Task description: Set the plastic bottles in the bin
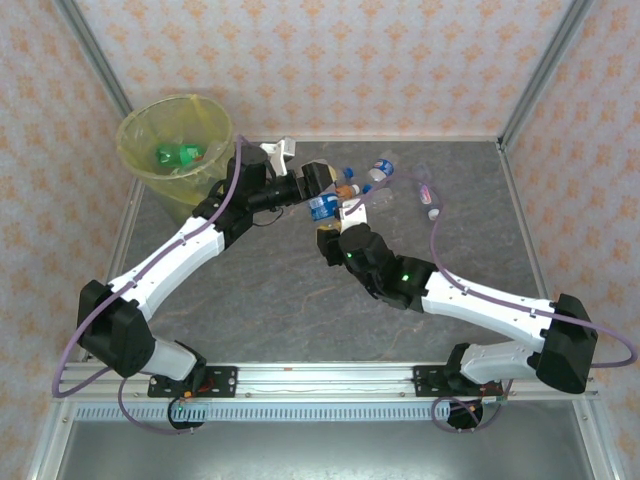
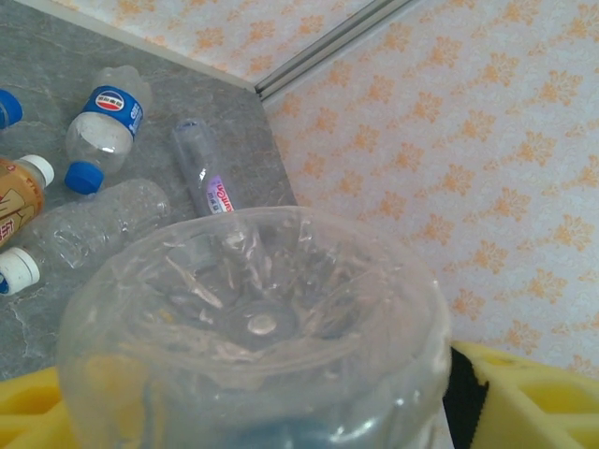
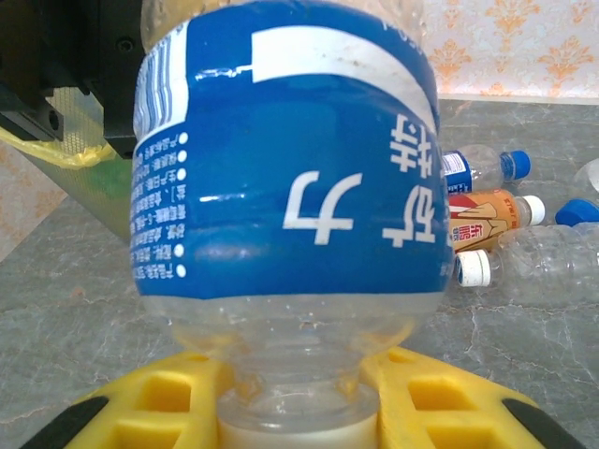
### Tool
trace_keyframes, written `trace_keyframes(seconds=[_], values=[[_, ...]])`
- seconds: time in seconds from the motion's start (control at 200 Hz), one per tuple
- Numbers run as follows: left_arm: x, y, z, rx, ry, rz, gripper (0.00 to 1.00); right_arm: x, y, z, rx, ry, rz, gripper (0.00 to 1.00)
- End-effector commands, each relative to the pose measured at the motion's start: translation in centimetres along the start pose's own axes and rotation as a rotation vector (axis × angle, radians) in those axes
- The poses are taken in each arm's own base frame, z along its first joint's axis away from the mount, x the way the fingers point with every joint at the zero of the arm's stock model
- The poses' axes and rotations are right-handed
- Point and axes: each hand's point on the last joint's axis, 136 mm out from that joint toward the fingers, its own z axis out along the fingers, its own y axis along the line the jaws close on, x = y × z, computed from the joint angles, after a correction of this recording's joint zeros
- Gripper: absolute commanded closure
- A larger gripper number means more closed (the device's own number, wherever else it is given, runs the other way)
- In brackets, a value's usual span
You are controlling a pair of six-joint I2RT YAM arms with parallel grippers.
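A clear plastic bottle with a blue label (image 1: 322, 207) hangs above the table between both grippers. My right gripper (image 3: 298, 412) is shut on its neck, just above the white cap, and the label (image 3: 285, 178) rises over the yellow fingers. My left gripper (image 2: 271, 402) reaches around the bottle's ribbed base (image 2: 253, 327). A dark strip shows beside one yellow finger (image 2: 524, 402), so whether the jaws press on the bottle is unclear. The bin (image 1: 128, 140), lined with a yellow bag, stands at the back left with a green bottle (image 1: 180, 154) inside.
More bottles lie on the grey table just behind the grippers: a blue-capped one (image 2: 105, 122), a slim clear one (image 2: 201, 168), an orange-labelled one (image 3: 487, 213) and a crumpled clear one (image 3: 538, 262). Patterned walls and metal frame rails close in the table.
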Motion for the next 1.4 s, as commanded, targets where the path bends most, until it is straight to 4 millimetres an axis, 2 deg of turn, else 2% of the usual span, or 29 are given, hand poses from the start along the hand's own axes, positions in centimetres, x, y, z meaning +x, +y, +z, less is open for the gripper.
trace_keyframes(seconds=[0.0, 0.075, 0.12, 0.205, 0.27, 0.33, 0.38, 0.46, 0.636, 0.656, 0.726, 0.906, 1.056, 1.201, 1.301, 1.396], values=[[-0.8, -1.7, -0.3, 0.037, -0.006, 0.028, 0.31, -1.7, -0.4, -0.6, 0.03, -0.061, 0.006, 0.67], [-0.8, -1.9, -0.3, 0.043, -0.008, 0.03, 0.35, -1.5, -0.4, -0.5, 0.03, -0.058, 0.007, 0.67], [-0.9, -1.9, -0.2, 0.044, -0.008, 0.03, 0.41, -1.4, -0.5, -0.5, 0.034, -0.056, 0.005, 0.66], [-0.9, -2.0, -0.2, 0.044, -0.008, 0.032, 0.44, -1.4, -0.6, -0.4, 0.039, -0.055, 0.009, 0.61], [-1.0, -2.1, -0.3, 0.047, -0.011, 0.035, 0.49, -1.4, -0.8, -0.4, 0.053, -0.057, 0.017, 0.45], [-1.3, -2.3, -0.5, 0.043, -0.019, 0.045, 0.49, -1.6, -1.1, -0.5, 0.07, -0.063, 0.026, 0.32], [-1.8, -2.3, -0.8, 0.031, -0.034, 0.053, 0.49, -1.9, -1.3, -0.6, 0.077, -0.073, 0.035, 0.17], [-2.9, -2.1, -1.4, 0.014, -0.06, 0.057, 0.49, -2.6, -1.3, -1.1, 0.073, -0.095, 0.054, 0.0], [-6.7, -1.4, -4.2, -0.092, -0.162, 0.105, 0.48, -4.0, -1.2, -1.9, 0.066, -0.133, 0.092, 0.0], [-7.1, -1.2, -4.7, -0.107, -0.177, 0.11, 0.48, -4.9, -1.3, -2.6, 0.059, -0.159, 0.111, 0.0], [-8.8, -0.6, -6.5, -0.164, -0.235, 0.125, 0.48, -5.8, -1.3, -3.2, 0.058, -0.179, 0.129, 0.0], [-13.7, 1.3, -13.2, -0.335, -0.459, 0.16, 0.47, -7.8, -0.7, -4.2, 0.024, -0.216, 0.161, 0.0], [-16.9, 2.5, -19.2, -0.578, -0.663, 0.209, 0.46, -8.6, -0.4, -4.6, 0.005, -0.228, 0.171, 0.0], [-19.1, 1.9, -24.1, -0.756, -0.835, 0.226, 0.46, -8.6, -0.3, -4.5, 0.003, -0.223, 0.173, 0.0], [-20.1, 1.3, -26.1, -0.817, -0.92, 0.264, 0.46, -8.7, -0.1, -4.5, -0.003, -0.221, 0.172, 0.0], [-20.9, 1.7, -26.7, -0.893, -0.939, 0.305, 0.45, -8.8, 0.0, -4.5, -0.005, -0.22, 0.172, 0.0]])
